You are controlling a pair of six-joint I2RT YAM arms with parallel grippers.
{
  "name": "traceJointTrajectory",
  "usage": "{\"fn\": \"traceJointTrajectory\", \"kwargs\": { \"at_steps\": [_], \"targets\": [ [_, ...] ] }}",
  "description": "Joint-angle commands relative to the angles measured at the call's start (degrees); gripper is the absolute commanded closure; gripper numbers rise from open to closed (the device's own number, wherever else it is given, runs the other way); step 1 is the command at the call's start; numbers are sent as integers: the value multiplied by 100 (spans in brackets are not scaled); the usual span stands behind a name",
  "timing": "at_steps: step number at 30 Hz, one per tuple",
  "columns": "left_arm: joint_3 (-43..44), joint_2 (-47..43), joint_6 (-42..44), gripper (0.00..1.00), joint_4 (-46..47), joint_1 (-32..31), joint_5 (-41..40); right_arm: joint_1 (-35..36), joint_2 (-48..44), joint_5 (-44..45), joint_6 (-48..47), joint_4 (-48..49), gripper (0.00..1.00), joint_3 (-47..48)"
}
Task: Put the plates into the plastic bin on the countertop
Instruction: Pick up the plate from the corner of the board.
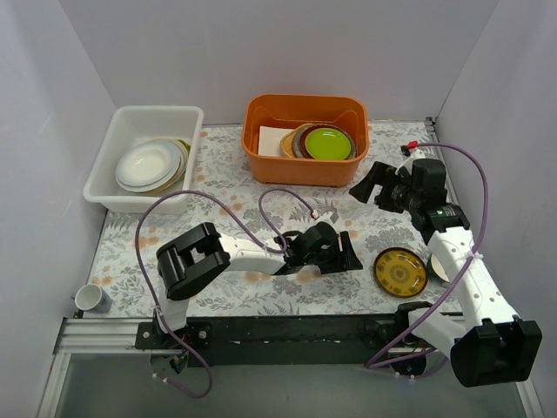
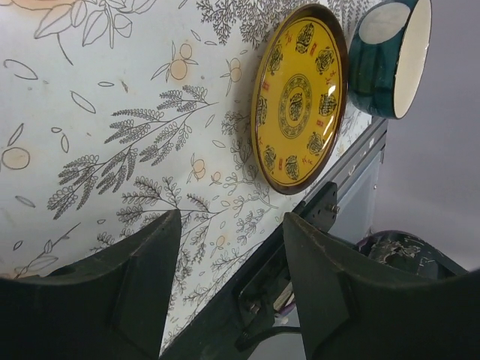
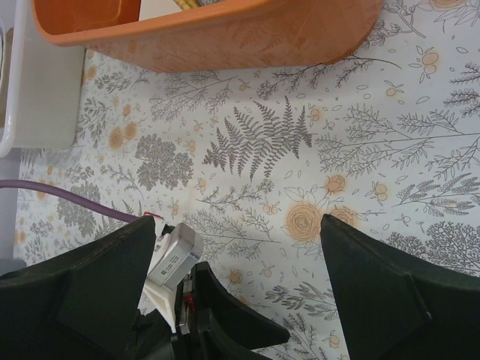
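Right now the white bin (image 1: 130, 203) sits on the worktop (image 1: 226, 183) just left of the orange tub (image 1: 305, 165). A stack of plates (image 1: 150, 163) lies inside it, a white one on top. One gold plate (image 1: 400, 272) with a dark rim lies flat on the worktop, well to the near right of the tub.

The left gripper (image 1: 348, 254) hangs low on the near side of the tub, facing the gold plate but short of it. Its jaws stand partly apart with nothing between them. The right gripper (image 1: 370, 185) is just off the tub's near right corner, jaws spread wide and empty above the worktop.

A teal bowl (image 2: 382, 60) with a pale inside stands just past the gold plate, farther from the tub. The tub holds its own stack, a lime plate (image 1: 328, 142) on top. A small white cup (image 1: 90, 298) sits far to the near left of the tub.
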Motion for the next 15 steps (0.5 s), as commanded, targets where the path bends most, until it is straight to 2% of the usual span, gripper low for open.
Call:
{"fn": "traceJointTrajectory", "kwargs": {
  "at_steps": [1,15],
  "targets": [
    [-30,78,-51,46,667,-45,310,-235,-119,-187,-243,14,2,-17],
    [145,842,-59,52,1423,-185,706,-886,-31,-213,-946,-355,2,-44]
  ]
}}
